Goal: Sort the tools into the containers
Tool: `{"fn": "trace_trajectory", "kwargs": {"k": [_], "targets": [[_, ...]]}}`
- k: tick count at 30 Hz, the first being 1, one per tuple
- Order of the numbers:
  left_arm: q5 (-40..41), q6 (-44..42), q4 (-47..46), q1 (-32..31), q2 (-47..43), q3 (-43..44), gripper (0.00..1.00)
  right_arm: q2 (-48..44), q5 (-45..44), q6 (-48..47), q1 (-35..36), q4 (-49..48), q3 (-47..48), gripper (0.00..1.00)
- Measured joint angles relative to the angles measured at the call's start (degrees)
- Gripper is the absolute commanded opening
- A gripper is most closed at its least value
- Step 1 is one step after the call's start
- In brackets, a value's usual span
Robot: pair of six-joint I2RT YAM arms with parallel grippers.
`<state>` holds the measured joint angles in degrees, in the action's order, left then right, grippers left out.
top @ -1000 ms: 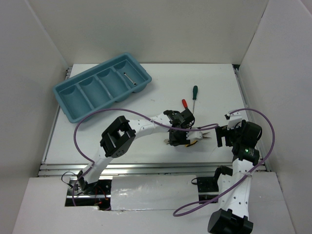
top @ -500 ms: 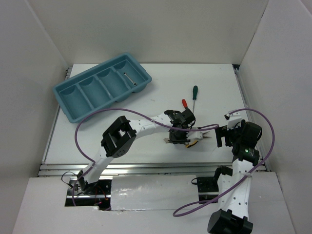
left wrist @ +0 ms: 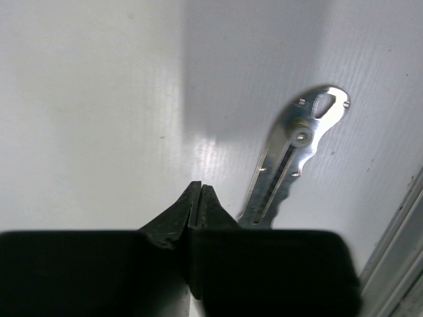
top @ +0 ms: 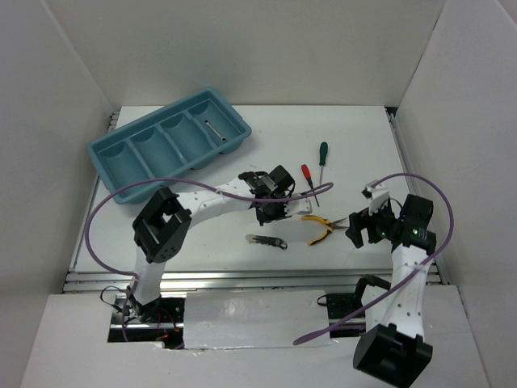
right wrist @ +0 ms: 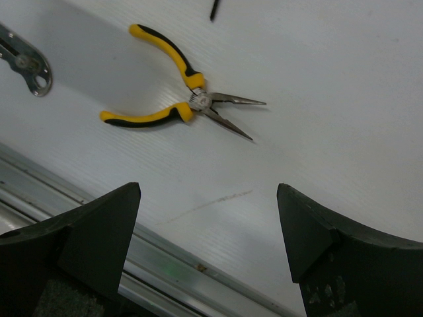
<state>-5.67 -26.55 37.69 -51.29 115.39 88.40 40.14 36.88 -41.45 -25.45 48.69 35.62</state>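
White table has four tools loose: folding knife near centre, yellow pliers just right of it, and red screwdriver and green screwdriver farther back. The thin rod lies in the rightmost compartment of the blue tray, far left. Your left gripper hangs just beside the knife, fingers pinched together on nothing, and your right gripper is wide open and empty, facing the pliers. Looks like the next-pick step: spread the left fingers astride the knife, or close the right on the pliers, then carry it to a compartment.
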Motion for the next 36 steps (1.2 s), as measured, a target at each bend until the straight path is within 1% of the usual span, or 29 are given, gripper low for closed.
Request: {"fn": "trace_trajectory", "kwargs": {"k": [5,6,7,8,11,12,13,14,15,16,17,21,22,23,24,25,26,30,33,36], "targets": [[-0.42,1.22,-1.36,0.63,-4.72,-0.02,0.0,8.96,5.01,-1.33,0.0,1.05,5.88,0.92],[-0.63,1.31,-1.36,0.87,-5.38,0.11,0.04,10.27,5.64,-1.31,0.0,0.94,6.71,0.92],[-0.81,1.29,-1.33,0.94,-5.57,0.2,0.24,10.93,6.03,-1.29,0.0,0.92,7.06,0.93],[-1.25,0.94,-0.94,1.09,-5.6,0.44,0.35,11.3,6.38,-1.31,0.0,1.09,7.26,0.92],[-2.84,1.42,-0.52,1.95,-5.9,-0.37,0.58,11.78,7.32,-3.78,0.98,3.13,7.89,0.88],[-3.67,1.68,-0.72,2.54,-6.49,-1.49,0.63,11.69,7.15,-4.74,2.21,3.85,8.04,0.83],[-4.52,2.23,-0.9,3.17,-7.3,-2.8,0.65,11.5,6.91,-5.35,3.85,4.39,8.07,0.79],[-5.46,3.13,-1.16,4.28,-8.5,-4.5,0.66,11.17,5.6,-5.55,6.91,4.48,8.07,0.73],[-6.64,4.42,-1.33,5.68,-9.88,-6.12,0.65,10.93,4.2,-5.46,10.29,4.33,8.07,0.69],[-7.93,5.64,-1.44,7.61,-11.3,-7.63,0.65,10.69,2.27,-5.01,14.75,3.89,8.04,0.65],[-8.9,6.75,-1.81,9.81,-12.66,-8.7,0.66,10.62,0.48,-4.46,19.93,3.39,8.04,0.59],[-11.19,12.79,-3.72,19.23,-18.03,-10.01,0.68,13.49,-6.6,-1.51,37.81,0.63,8.02,0.5],[-11.23,13.81,-4.11,20.9,-19.23,-9.97,0.7,14.91,-7.98,-0.9,41.09,-0.15,8.02,0.5],[-11.45,14.97,-4.17,22.23,-20.48,-9.79,0.74,16.83,-9.33,-0.04,44.81,-0.98,8.02,0.46],[-11.72,15.89,-4.11,22.95,-21.44,-9.53,0.86,18.43,-10.49,0.37,47.67,-1.51,8.04,0.45],[-12.31,16.65,-4.09,23.52,-22.4,-9.35,0.99,20.02,-12.81,1.18,50.73,-2.36,8.07,0.43],[-13.07,17.09,-3.98,23.98,-23.32,-9.22,0.99,21.79,-14.8,1.4,53.57,-3.48,8.22,0.4],[-15.3,18.88,-3.3,25.31,-27.15,-10.16,0.99,30.47,-19.85,2.82,62.55,-6.1,12.37,0.37],[-15.82,19.3,-3.21,26.29,-30.23,-12.76,0.99,35.41,-21.57,3.93,67.34,-9.66,14.84,0.36],[-16.79,19.54,-2.75,28.3,-32.5,-14.6,0.99,39.21,-22.16,5.05,72.13,-12.94,15.43,0.33]]}}
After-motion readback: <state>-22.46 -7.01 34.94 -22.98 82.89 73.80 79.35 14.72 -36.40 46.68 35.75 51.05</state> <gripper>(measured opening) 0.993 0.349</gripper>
